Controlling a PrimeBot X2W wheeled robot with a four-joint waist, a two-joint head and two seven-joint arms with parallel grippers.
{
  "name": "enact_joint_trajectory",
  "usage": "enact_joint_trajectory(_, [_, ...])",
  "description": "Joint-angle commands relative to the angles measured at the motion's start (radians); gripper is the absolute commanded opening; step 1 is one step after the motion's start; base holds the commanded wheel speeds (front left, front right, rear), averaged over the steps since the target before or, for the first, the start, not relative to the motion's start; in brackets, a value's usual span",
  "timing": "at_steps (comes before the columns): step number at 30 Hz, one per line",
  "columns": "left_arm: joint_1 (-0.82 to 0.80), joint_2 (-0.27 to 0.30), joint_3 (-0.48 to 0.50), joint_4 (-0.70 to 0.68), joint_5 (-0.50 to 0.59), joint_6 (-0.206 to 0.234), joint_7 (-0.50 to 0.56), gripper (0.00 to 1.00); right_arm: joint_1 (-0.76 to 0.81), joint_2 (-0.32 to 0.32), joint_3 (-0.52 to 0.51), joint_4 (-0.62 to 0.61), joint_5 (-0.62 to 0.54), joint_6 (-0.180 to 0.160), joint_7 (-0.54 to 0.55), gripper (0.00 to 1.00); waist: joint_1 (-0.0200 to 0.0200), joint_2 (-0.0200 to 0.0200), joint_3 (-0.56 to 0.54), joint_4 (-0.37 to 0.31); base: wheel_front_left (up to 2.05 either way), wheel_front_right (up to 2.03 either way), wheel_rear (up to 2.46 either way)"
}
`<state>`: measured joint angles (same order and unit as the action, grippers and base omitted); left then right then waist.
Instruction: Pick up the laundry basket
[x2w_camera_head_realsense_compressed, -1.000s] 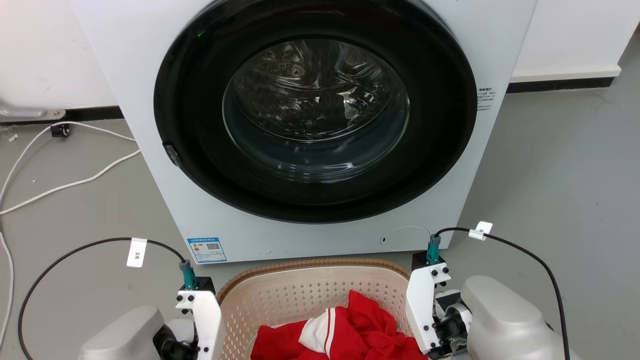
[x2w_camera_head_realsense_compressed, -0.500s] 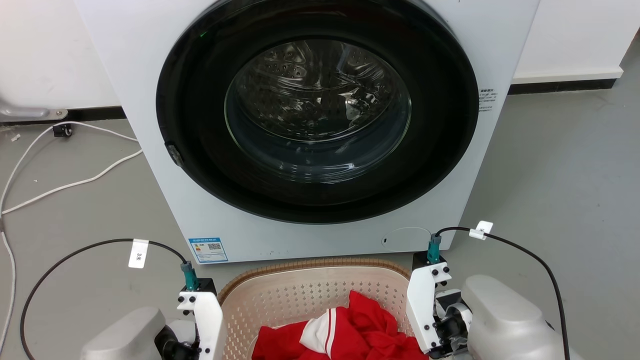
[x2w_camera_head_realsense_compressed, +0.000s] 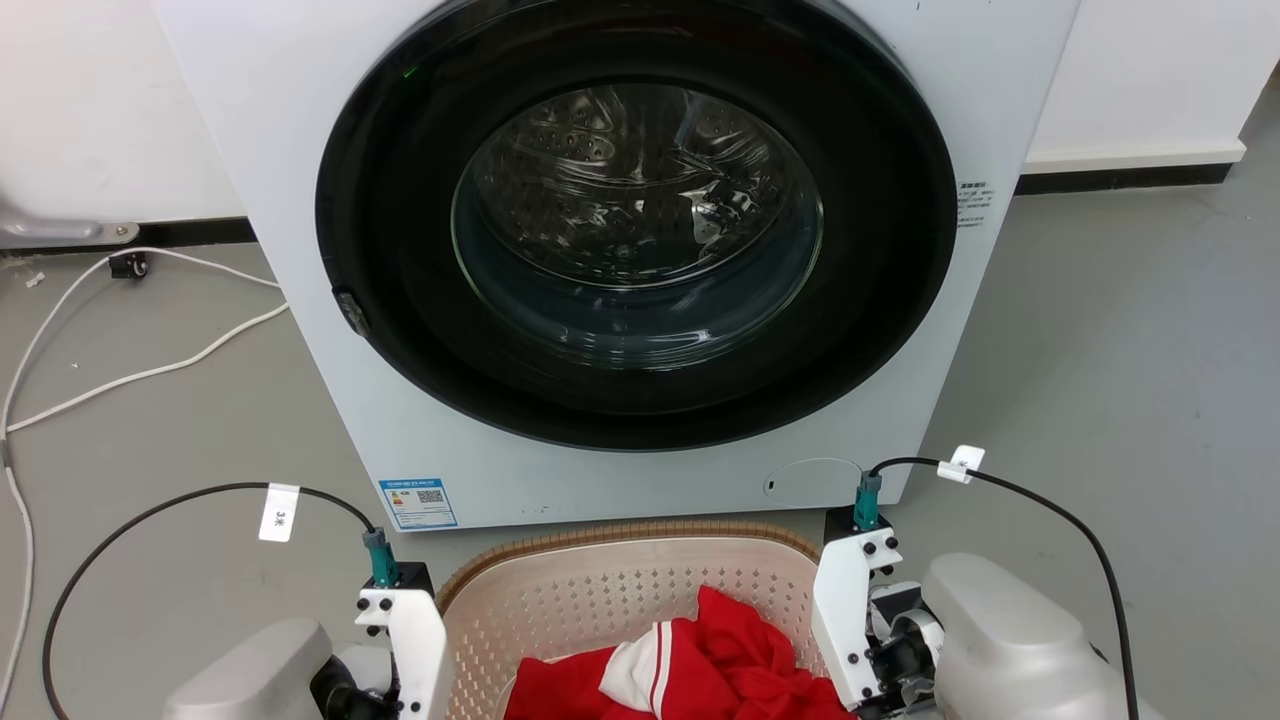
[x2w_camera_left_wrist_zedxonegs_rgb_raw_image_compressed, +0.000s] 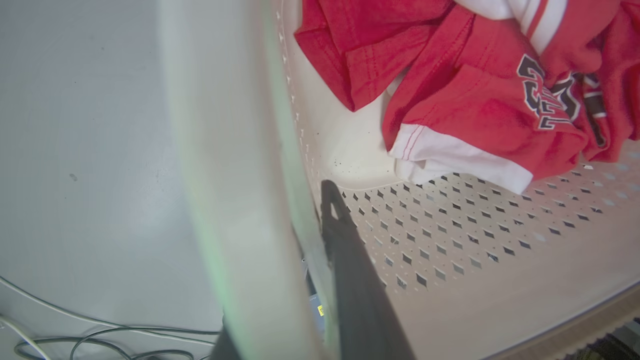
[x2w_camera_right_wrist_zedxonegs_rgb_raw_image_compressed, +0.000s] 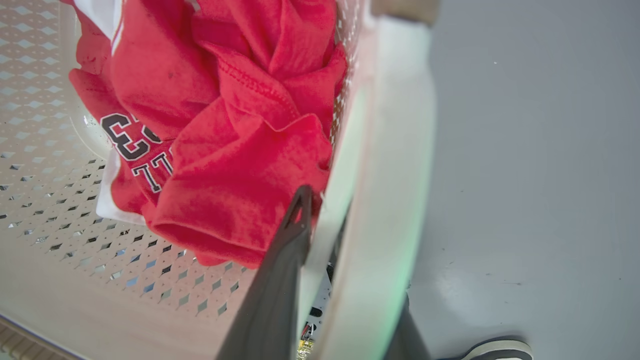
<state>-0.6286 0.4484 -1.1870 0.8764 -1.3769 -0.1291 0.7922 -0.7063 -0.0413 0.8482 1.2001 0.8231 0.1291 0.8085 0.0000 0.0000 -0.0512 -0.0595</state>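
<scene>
Two grips: left fingers (x2w_camera_left_wrist_zedxonegs_rgb_raw_image_compressed: 350, 260), right fingers (x2w_camera_right_wrist_zedxonegs_rgb_raw_image_compressed: 280, 280), tight on the laundry basket (x2w_camera_head_realsense_compressed: 620, 590); grey floor (x2w_camera_head_realsense_compressed: 1100, 350), white washing machine (x2w_camera_head_realsense_compressed: 640, 480).

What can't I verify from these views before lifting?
Outer finger, left gripper: left wrist view, behind the blurred basket handle.
Outer finger, right gripper: right wrist view, likewise.
Near half of basket: head view, cut off by bottom edge.
Grip tightness: unclear.

This looks like a laundry spot in a plain work room. A big white washing machine (x2w_camera_head_realsense_compressed: 640, 260) stands on a bare grey floor (x2w_camera_head_realsense_compressed: 1120, 380) by a white wall (x2w_camera_head_realsense_compressed: 90, 110). Loose white cables (x2w_camera_head_realsense_compressed: 150, 372) lie there. A laundry basket (x2w_camera_head_realsense_compressed: 600, 590) holds red clothes (x2w_camera_head_realsense_compressed: 740, 650).
</scene>
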Motion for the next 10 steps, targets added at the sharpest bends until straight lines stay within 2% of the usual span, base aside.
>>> enact_joint_trajectory(1, [0.020,0.011,-0.008,0.009,0.007,-0.002,0.011,0.00,-0.021,-0.016,0.002,0.002,0.001,0.003,-0.008,0.00,0.0000,0.0000,0.000,0.000,0.00,0.00,0.00])
enact_joint_trajectory(10, [0.013,0.011,-0.005,0.010,0.002,-0.002,0.012,0.00,-0.028,-0.016,0.011,0.008,0.011,0.003,-0.012,0.00,0.0000,0.0000,0.003,0.002,0.00,0.00,0.00])
